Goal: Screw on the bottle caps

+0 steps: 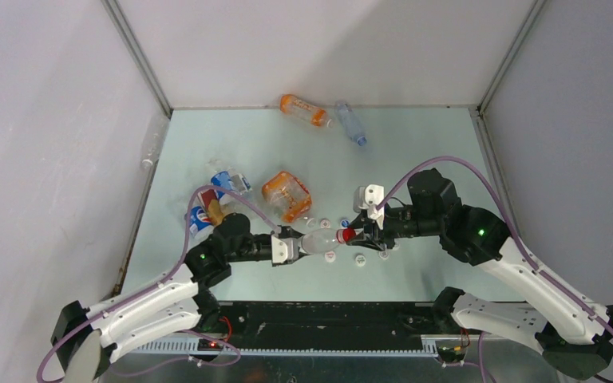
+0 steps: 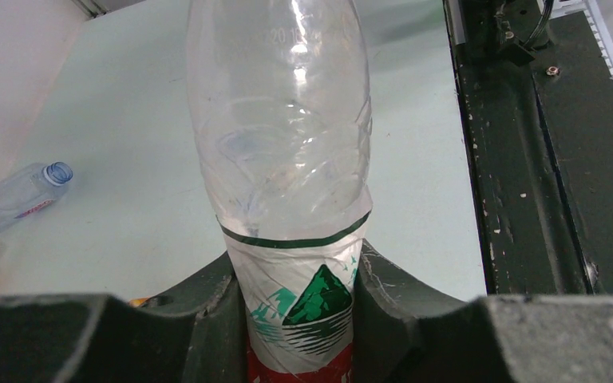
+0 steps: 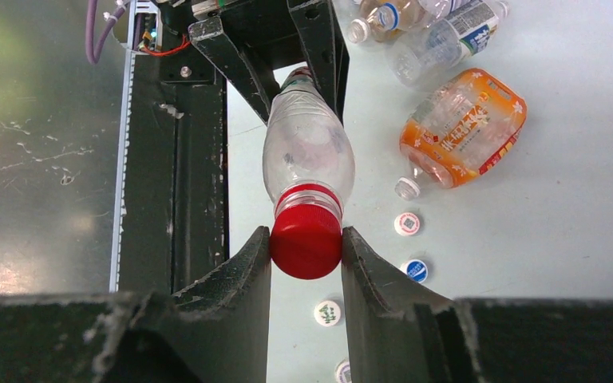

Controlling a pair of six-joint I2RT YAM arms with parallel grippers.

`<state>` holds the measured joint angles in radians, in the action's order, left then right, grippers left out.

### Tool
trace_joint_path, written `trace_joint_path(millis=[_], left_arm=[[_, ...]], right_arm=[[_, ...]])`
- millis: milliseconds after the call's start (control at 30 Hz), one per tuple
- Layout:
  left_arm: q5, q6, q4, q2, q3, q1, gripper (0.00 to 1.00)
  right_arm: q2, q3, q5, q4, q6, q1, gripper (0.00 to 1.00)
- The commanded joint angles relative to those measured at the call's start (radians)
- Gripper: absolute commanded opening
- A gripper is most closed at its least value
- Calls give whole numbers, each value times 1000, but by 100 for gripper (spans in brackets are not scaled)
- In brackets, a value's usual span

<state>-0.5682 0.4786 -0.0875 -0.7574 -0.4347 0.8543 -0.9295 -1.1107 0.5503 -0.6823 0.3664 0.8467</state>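
A clear bottle (image 1: 319,239) with a red-and-white label showing a green mountain is held tilted between my two grippers, cap end higher. My left gripper (image 1: 294,247) is shut on its labelled body (image 2: 287,159), fingers (image 2: 207,311) pressing both sides. A red cap (image 3: 306,242) sits on the bottle's neck, and my right gripper (image 3: 306,233) is shut on that cap (image 1: 346,234). Loose caps lie on the table below: a white one (image 3: 407,223), a blue one (image 3: 416,270) and a white one with a green print (image 3: 327,313).
A crushed orange bottle (image 1: 286,195) lies behind the held bottle, and blue-labelled bottles (image 1: 207,211) sit at the left. Another orange bottle (image 1: 303,110) and a clear bottle (image 1: 351,122) rest by the back wall. The black base rail (image 1: 319,323) runs along the near edge.
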Motion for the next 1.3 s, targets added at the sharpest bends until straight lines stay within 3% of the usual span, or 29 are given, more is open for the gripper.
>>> trace_joint_path(millis=[0, 667, 1267], left_arm=[[-135, 63, -150, 12, -90, 15, 8], [-133, 43, -207, 4, -86, 15, 7], [-136, 63, -228, -23, -85, 15, 7]], right_arm=[[-30, -3, 7, 31, 3, 10, 3], [-41, -3, -61, 7, 25, 23, 4], [-10, -3, 2, 42, -76, -99, 7]])
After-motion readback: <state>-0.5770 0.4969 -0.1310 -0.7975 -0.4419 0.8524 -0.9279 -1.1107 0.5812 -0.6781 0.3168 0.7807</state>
